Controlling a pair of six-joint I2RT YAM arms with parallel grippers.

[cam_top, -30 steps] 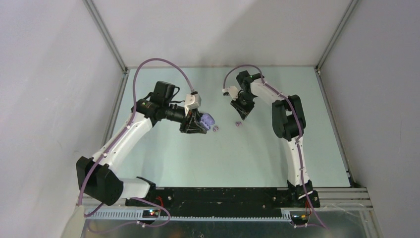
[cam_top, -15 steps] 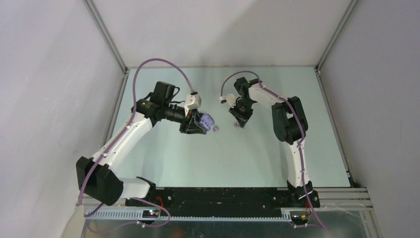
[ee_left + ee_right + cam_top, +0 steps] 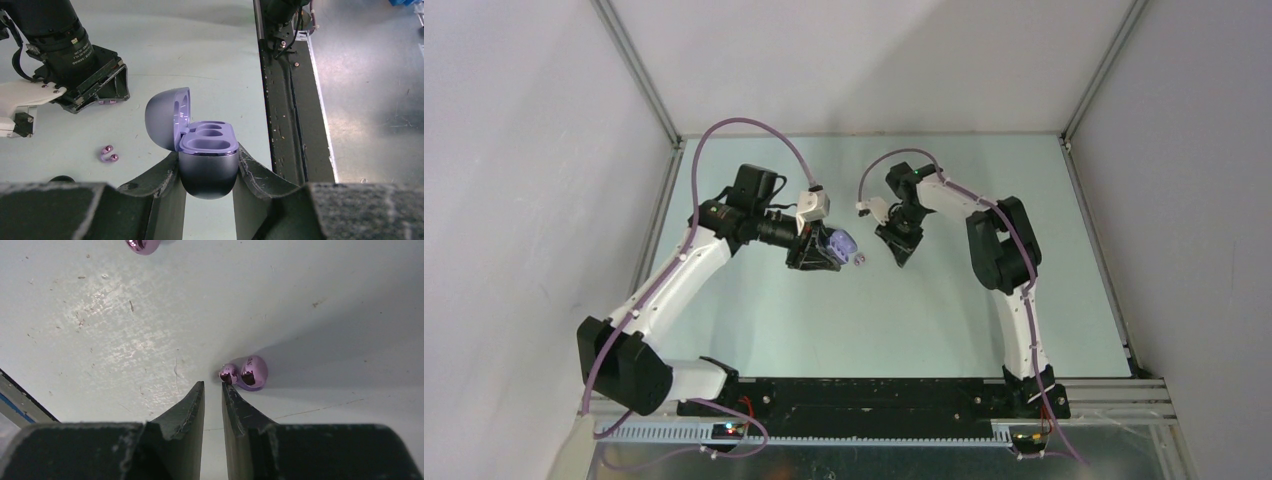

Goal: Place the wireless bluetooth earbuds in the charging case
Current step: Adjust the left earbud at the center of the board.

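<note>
Table (image 3: 824,320): left gripper (image 3: 207,167) clamps upright case (image 3: 207,150); right gripper (image 3: 212,386) slightly parted, empty, beside earbud (image 3: 246,375)

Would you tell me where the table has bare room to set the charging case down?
The table is bare in its near half, toward the arm bases, and along the back wall. It is crowded between the left gripper, holding the charging case, and the right gripper, where two earbuds lie.
</note>
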